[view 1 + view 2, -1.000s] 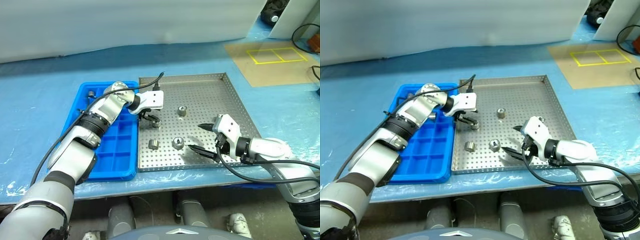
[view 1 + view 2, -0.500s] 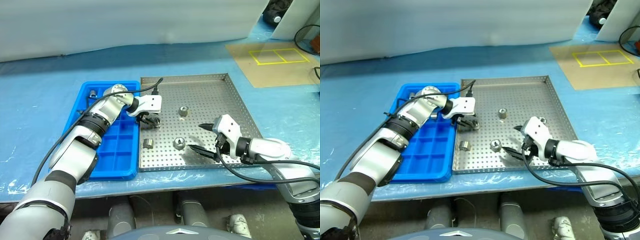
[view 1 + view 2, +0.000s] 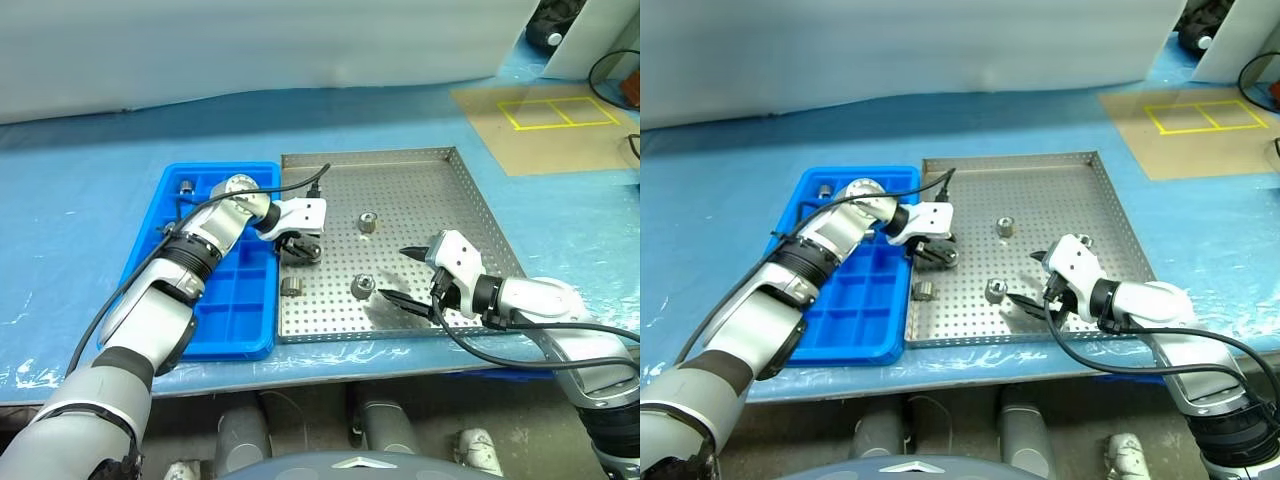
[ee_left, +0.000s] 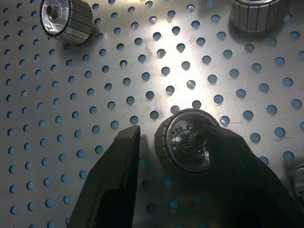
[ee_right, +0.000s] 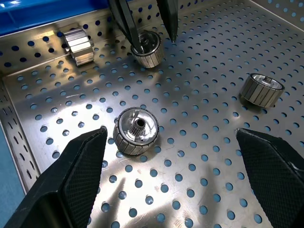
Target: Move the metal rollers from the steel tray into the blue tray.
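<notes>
Metal roller [image 4: 185, 142] on the steel tray [image 3: 420, 170] between the part-open left claw [image 3: 298, 247] fingers, one finger touching it, another roller [image 5: 137, 130] beyond the wide-open right claw [image 3: 404, 274] fingers, blue tray [image 3: 240, 310] beside, blue worktop [image 3: 80, 210] beneath.

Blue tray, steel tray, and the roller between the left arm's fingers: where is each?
blue tray [image 3: 232, 322]: left eye view, a bare compartment near its front.
steel tray [image 3: 420, 190]: left eye view, bare perforated floor.
roller [image 4: 186, 142]: left wrist view, its shiny end face.
</notes>
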Robot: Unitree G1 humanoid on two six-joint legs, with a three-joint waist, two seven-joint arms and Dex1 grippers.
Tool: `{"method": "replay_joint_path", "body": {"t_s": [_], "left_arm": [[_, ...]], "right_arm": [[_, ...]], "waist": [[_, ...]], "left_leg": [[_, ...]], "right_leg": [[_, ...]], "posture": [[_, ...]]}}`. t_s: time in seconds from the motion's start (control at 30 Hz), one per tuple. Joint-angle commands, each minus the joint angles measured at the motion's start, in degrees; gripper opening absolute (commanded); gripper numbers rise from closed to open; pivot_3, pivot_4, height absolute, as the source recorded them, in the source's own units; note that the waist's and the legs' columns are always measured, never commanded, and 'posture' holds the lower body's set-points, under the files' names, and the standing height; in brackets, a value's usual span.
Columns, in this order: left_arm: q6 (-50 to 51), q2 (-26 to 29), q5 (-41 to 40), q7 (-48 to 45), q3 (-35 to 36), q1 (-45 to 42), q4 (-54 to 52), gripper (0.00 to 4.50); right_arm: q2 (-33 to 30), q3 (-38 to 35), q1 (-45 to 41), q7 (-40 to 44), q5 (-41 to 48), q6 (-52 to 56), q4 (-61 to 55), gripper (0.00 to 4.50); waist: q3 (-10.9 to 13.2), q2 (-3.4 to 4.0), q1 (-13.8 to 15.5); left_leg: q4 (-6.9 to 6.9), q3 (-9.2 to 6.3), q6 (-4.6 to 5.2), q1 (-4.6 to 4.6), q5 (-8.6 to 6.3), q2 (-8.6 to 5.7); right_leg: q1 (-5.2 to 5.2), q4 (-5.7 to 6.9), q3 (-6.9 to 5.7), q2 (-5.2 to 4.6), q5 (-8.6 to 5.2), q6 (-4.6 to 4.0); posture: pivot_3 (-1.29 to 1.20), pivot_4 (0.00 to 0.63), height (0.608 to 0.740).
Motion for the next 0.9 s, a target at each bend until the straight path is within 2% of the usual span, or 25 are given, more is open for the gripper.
{"method": "replay_joint_path", "body": {"t_s": [0.03,0.07,0.1,0.47,0.67,0.73,0.9], "left_arm": [[0.84,0.70,-0.85,-2.48,0.26,1.26,-2.68,1.31],[0.97,1.02,-0.93,-3.24,0.08,1.62,-3.47,0.96],[1.74,1.21,-0.73,-3.59,-0.09,1.83,-4.00,0.84],[3.78,-0.11,-0.87,0.19,1.58,1.33,-4.31,0.84],[6.95,0.09,-9.73,-3.13,7.78,0.94,-11.58,0.84],[10.15,1.27,-14.69,-5.48,10.80,1.62,-16.16,0.84],[13.25,9.28,-21.46,-11.50,14.49,7.44,-27.65,0.84]], "right_arm": [[0.02,-0.68,-0.01,-0.24,-0.50,-1.33,-0.45,4.50],[0.05,-0.71,-0.01,-0.22,-0.53,-1.34,-0.43,4.50],[0.06,-0.71,-0.02,-0.22,-0.59,-1.37,-0.40,4.50],[0.66,-0.85,-0.70,-0.38,-1.13,-1.76,0.30,4.50],[1.11,-0.86,-2.62,0.45,-0.39,-1.67,1.12,4.50],[1.13,-0.54,-4.05,1.55,0.10,-1.83,1.73,4.50],[1.91,0.31,-10.96,4.97,1.49,-2.50,5.91,4.50]], "waist": [[0.00,0.00,-0.04],[0.00,0.00,-0.09],[0.00,0.00,-0.13],[0.00,0.00,-0.17],[0.04,-0.06,-0.12],[0.05,-0.07,-0.14],[0.05,-0.03,-0.58]], "left_leg": [[0.00,0.00,0.00,0.00,0.00,0.00],[0.00,0.00,0.00,0.01,0.00,0.00],[0.00,0.00,0.00,0.01,0.00,0.01],[-0.02,0.00,0.00,0.00,0.00,0.00],[-0.02,0.00,0.00,-0.09,0.00,0.01],[-0.06,0.00,0.00,-0.09,0.00,0.01],[-0.18,0.01,-0.03,-0.02,0.02,0.05]], "right_leg": [[0.00,0.00,0.00,0.00,0.00,0.00],[0.00,0.00,0.00,0.00,0.00,0.01],[-0.01,0.00,0.00,0.00,-0.01,0.01],[0.00,-0.02,-0.01,0.00,-0.02,0.04],[-0.08,-0.01,-0.01,0.00,-0.02,0.03],[-0.09,-0.02,-0.01,0.00,0.15,-0.26],[-0.14,0.00,-0.02,0.04,0.18,-0.32]], "posture": [[-0.37,0.150,0.740],[-0.37,0.150,0.740],[-0.37,0.150,0.740],[-0.36,0.150,0.740],[-0.33,0.150,0.740],[-0.32,0.150,0.740],[-0.24,0.150,0.740]]}}
